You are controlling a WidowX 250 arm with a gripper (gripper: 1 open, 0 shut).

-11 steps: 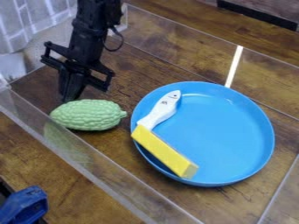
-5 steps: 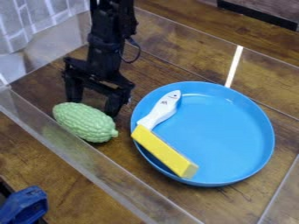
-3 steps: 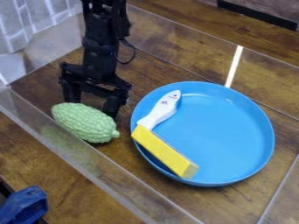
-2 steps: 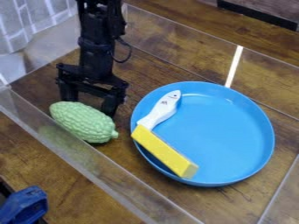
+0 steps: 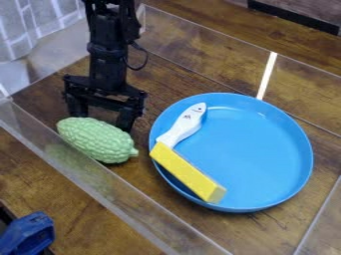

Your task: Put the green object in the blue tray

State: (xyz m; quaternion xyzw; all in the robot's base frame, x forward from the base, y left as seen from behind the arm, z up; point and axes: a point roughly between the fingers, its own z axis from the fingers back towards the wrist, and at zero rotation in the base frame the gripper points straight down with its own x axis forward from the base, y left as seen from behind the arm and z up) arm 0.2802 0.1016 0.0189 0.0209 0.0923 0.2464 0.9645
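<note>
A bumpy green object (image 5: 96, 138), oval like a gourd, lies on the wooden table left of the blue tray (image 5: 273, 149). My black gripper (image 5: 103, 111) points down just behind the green object's far side, jaws open wide, nothing between the fingers. Whether a fingertip touches the green object I cannot tell. The round blue tray holds a yellow block (image 5: 186, 172) at its near left rim and a white utensil-like item (image 5: 186, 122) at its left side.
A blue thing (image 5: 24, 237) shows at the bottom left corner. A clear plastic sheet covers the table, with its raised edge running along the left and front. A pale strip (image 5: 268, 72) lies behind the tray.
The gripper has barely moved, staying low behind the green object. The green object has stayed in nearly the same spot. The jaws stay open.
</note>
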